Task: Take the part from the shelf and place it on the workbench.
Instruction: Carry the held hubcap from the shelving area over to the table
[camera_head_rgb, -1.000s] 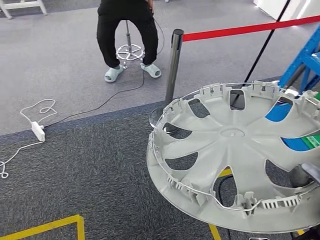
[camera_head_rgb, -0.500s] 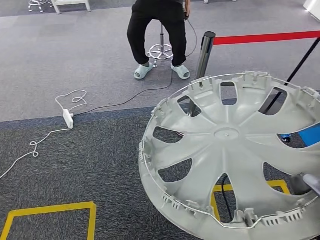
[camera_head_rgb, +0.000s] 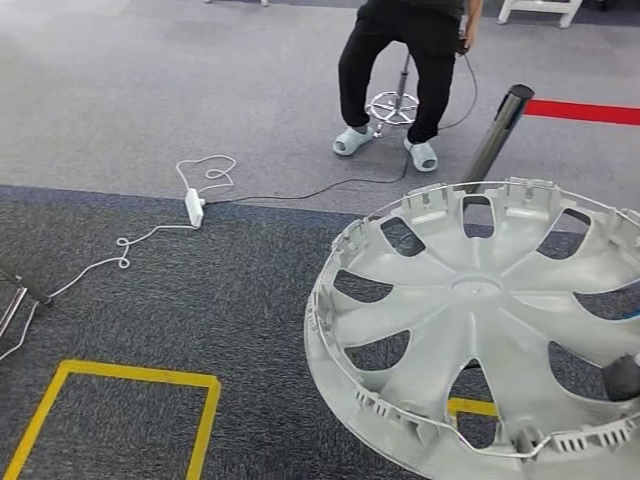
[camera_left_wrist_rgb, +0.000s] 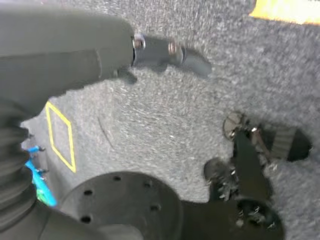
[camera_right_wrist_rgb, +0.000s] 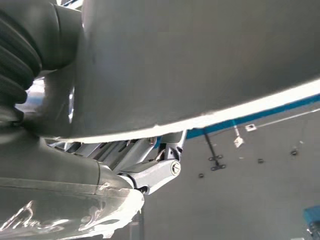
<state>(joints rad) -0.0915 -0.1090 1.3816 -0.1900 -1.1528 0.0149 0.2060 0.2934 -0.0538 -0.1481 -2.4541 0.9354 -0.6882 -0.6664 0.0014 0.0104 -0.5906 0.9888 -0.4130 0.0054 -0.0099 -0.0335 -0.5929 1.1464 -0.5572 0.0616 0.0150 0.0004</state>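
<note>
1. In the head view a big grey hubcap hangs above the carpet on the robot's right side, inner face up, with its spokes, cut-outs and rim clips showing.
2. At the right edge of that view a dark part of the right hand pokes up through one of the cut-outs; the rest of the hand is hidden under the hubcap.
3. The right wrist view shows the underside of the hubcap as a broad grey surface pressed close above the right hand, with silver fingers lying just beneath its rim. The hand holds the hubcap.
4. The left wrist view shows the left hand over the carpet, one dark finger stretched out and nothing in its grasp; the picture is blurred.
5. The head view also shows yellow tape lines on the carpet, a white power strip with its cable, a grey post with a red belt, and a person sitting on a stool.
</note>
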